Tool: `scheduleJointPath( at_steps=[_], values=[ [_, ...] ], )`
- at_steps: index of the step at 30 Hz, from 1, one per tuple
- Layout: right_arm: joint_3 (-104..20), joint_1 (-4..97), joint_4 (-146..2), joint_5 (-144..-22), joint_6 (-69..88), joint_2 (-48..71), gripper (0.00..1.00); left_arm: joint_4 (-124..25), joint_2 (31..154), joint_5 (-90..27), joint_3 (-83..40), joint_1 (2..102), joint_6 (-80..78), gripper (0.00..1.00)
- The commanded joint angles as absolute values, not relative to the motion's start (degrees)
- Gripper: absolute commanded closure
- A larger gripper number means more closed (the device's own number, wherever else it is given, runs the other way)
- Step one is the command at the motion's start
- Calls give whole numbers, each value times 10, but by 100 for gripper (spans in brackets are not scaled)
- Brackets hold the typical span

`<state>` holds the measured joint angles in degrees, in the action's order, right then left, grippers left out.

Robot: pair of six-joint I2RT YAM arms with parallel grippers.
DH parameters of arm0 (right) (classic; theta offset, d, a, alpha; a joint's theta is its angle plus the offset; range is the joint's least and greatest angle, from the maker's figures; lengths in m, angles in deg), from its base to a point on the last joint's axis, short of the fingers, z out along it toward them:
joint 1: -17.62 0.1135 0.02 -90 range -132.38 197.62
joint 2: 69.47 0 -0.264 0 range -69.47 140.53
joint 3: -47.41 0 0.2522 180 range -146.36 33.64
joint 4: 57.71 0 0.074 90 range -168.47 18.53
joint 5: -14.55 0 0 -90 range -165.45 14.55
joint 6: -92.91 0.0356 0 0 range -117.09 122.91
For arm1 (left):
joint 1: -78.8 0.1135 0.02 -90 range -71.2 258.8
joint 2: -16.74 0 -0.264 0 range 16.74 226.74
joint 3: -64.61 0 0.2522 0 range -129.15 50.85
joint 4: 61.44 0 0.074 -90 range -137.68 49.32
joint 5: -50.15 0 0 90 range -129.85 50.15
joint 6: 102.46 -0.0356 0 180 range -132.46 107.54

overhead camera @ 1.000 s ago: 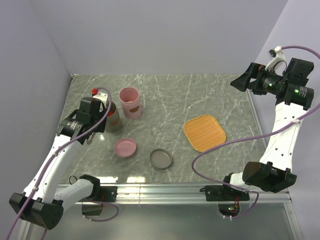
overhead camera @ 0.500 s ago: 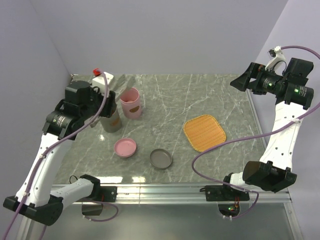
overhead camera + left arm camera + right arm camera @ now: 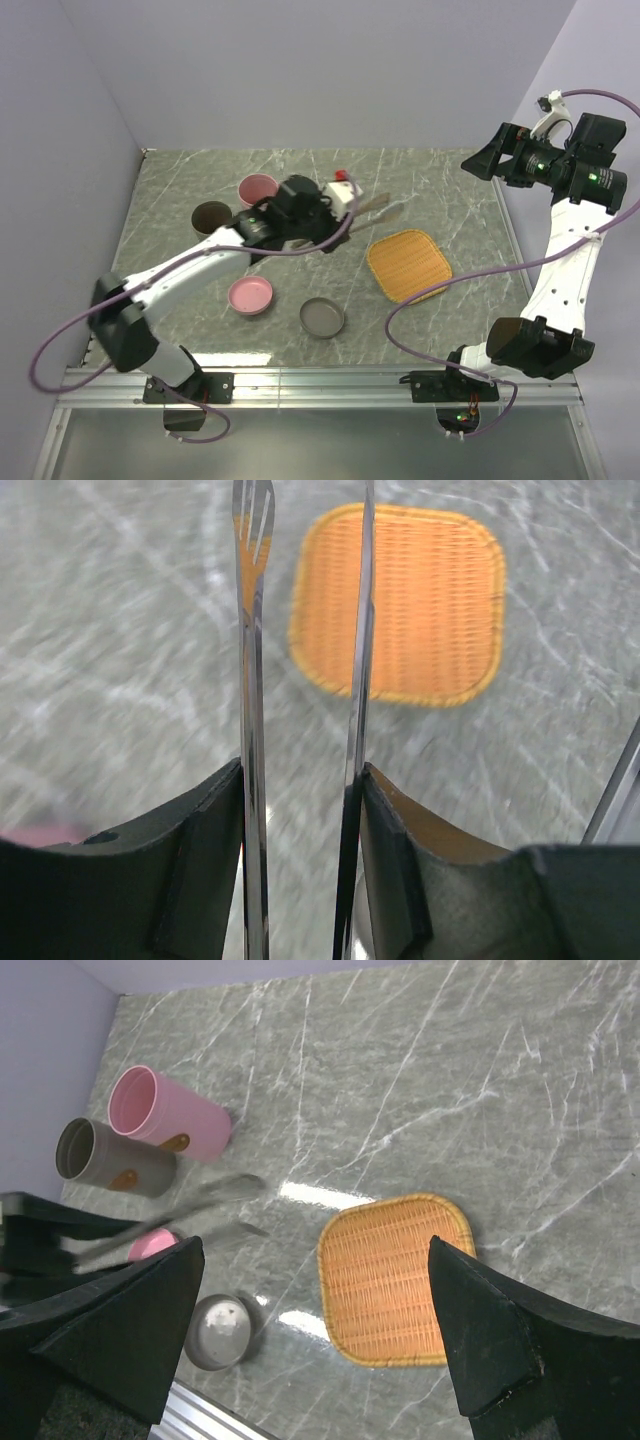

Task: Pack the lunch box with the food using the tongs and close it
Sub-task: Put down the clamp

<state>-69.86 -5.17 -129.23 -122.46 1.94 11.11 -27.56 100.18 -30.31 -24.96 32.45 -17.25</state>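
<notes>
My left gripper [image 3: 338,205] hangs over the middle of the table, shut on the silver tongs [image 3: 378,207]. In the left wrist view the two tong arms [image 3: 250,680] run forward between my fingers [image 3: 205,830], their tips above the orange woven tray [image 3: 430,600]. The lunch box shows as two open round tubs at the back left, a pink one [image 3: 257,188] and a grey one [image 3: 211,215]. Nearer the front lie a pink lid [image 3: 250,296] and a grey lid [image 3: 323,318]. No food is in view. My right gripper [image 3: 480,160] is open, high at the right.
The tray [image 3: 408,265] lies right of centre with nothing on it; it also appears in the right wrist view, where the tray [image 3: 395,1280] sits between my open fingers [image 3: 120,1320]. Purple walls close the back and left. A metal rail runs along the near edge [image 3: 320,378].
My left arm has lifted from the grey tub at the far left and swung right to the table's middle, carrying the tongs. The right arm has not moved.
</notes>
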Motion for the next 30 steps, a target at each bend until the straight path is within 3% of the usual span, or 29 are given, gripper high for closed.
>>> scheduleJointPath(
  at_steps=[1,15,30],
  values=[
    [-728,-58,-1285,-1228,15,117,0,-381,1063,-283,-292,301,-159,48],
    [-739,-58,-1290,-1232,10,131,0,-430,1305,-290,-429,234,-163,44],
    [-721,-59,-1287,-1240,6,131,0,-418,1425,-320,-494,213,-182,40]
  ],
)
